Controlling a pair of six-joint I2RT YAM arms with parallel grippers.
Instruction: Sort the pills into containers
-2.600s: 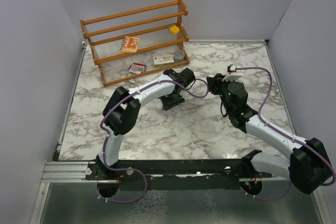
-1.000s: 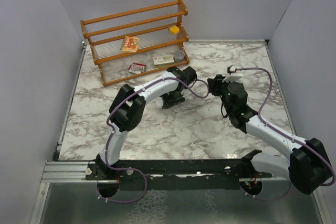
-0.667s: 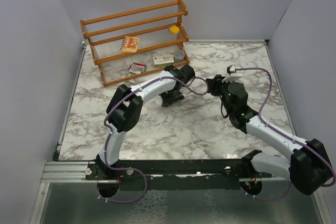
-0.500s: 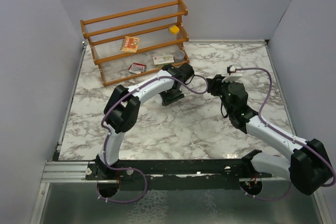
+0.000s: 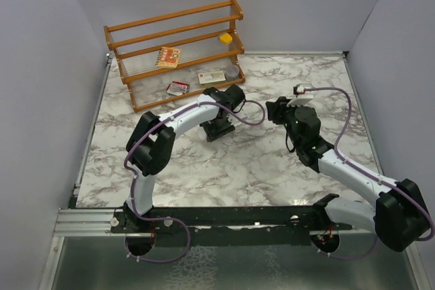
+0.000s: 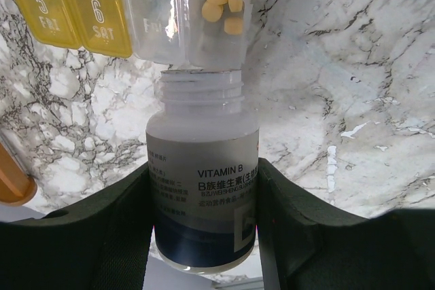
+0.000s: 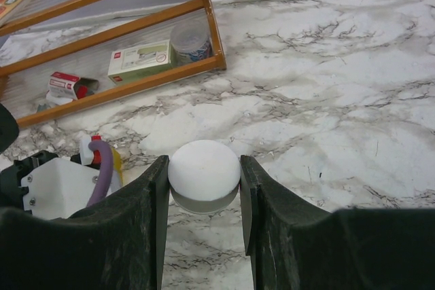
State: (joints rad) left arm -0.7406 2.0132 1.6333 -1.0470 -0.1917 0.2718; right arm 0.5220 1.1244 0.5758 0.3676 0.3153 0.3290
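While your left gripper (image 6: 202,185) jaws, part-closed, clamp open bottle (image 6: 202,161), mouth just beside organiser cell (image 6: 216,28) holding pills (image 6: 219,11), keep mouth lined on cell, tilt slowly, spill none on worktop (image 6: 353,66). Right gripper (image 7: 204,181) jaws pinch white cap (image 7: 204,168); hold steady.

The left arm (image 5: 183,113) has swung its elbow leftward, carrying the bottle (image 6: 202,188) slightly left.

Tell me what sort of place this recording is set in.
Probably a staged robot test booth: plain grey partition walls around a marble-patterned tabletop, two white robot arms bolted to a black metal rail, and an orange-brown wooden rack.
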